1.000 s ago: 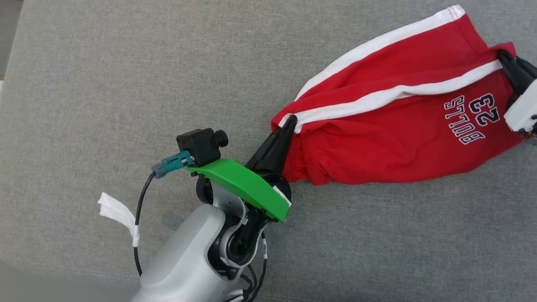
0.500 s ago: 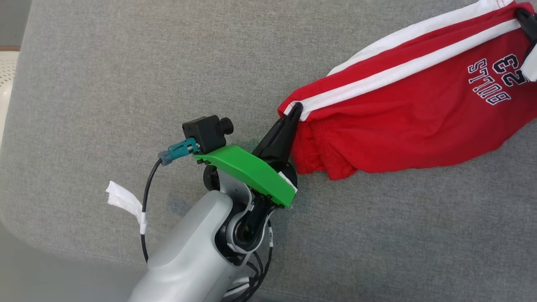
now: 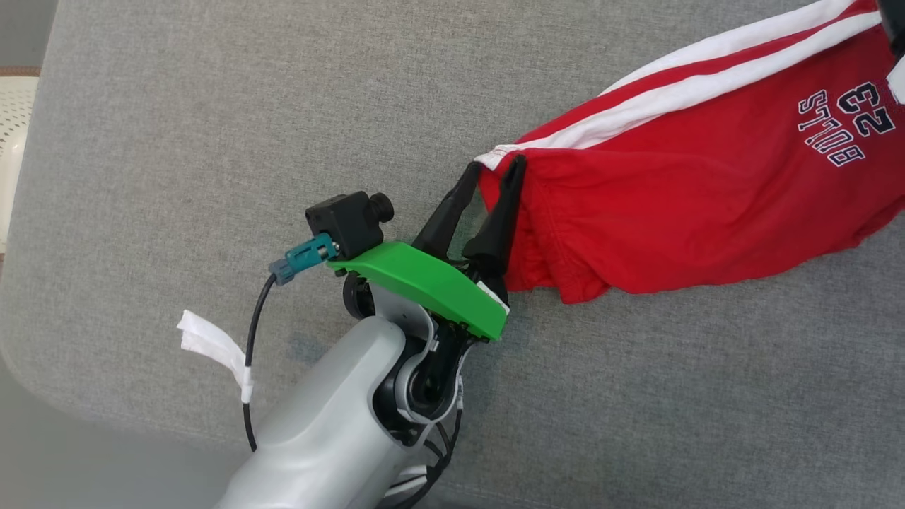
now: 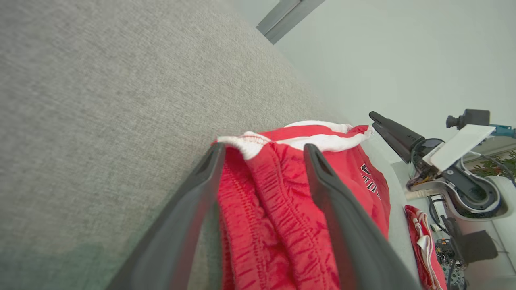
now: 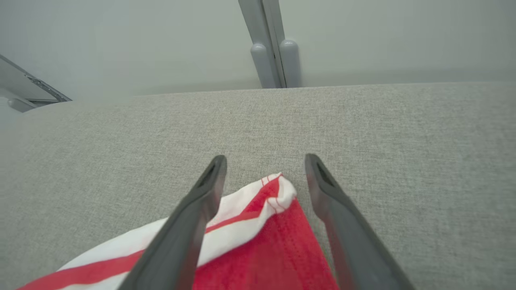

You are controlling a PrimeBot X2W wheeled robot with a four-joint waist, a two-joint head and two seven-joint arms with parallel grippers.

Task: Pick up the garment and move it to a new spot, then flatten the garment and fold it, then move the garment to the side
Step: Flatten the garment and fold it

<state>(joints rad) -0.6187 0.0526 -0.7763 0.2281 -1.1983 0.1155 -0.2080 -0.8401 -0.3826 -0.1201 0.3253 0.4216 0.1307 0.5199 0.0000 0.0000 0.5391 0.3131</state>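
The garment [image 3: 693,191], red shorts with white side stripes and a "BULLS 23" print, lies stretched out on the grey fabric surface [image 3: 212,127]. My left gripper [image 3: 493,168] stands open at its left end, with the gathered waistband corner [image 4: 262,177] lying loose between the fingers. At the garment's far right end, a dark part of my right gripper [image 3: 892,21] shows at the picture's edge. In the right wrist view my right gripper [image 5: 264,159] is open, and the white-striped hem corner [image 5: 278,189] rests on the surface between its fingers.
The surface's rounded front-left corner [image 3: 42,396] lies close to my left arm. A white perforated object [image 3: 14,134] sits past the left edge. A grey post [image 5: 274,44] stands behind the far edge. Another red and white cloth [image 4: 421,241] lies beyond the surface.
Both grippers have gone from shut on the garment's ends to open, and the ends now lie loose between the fingers. The head camera has shifted, so the garment sits further up and right.
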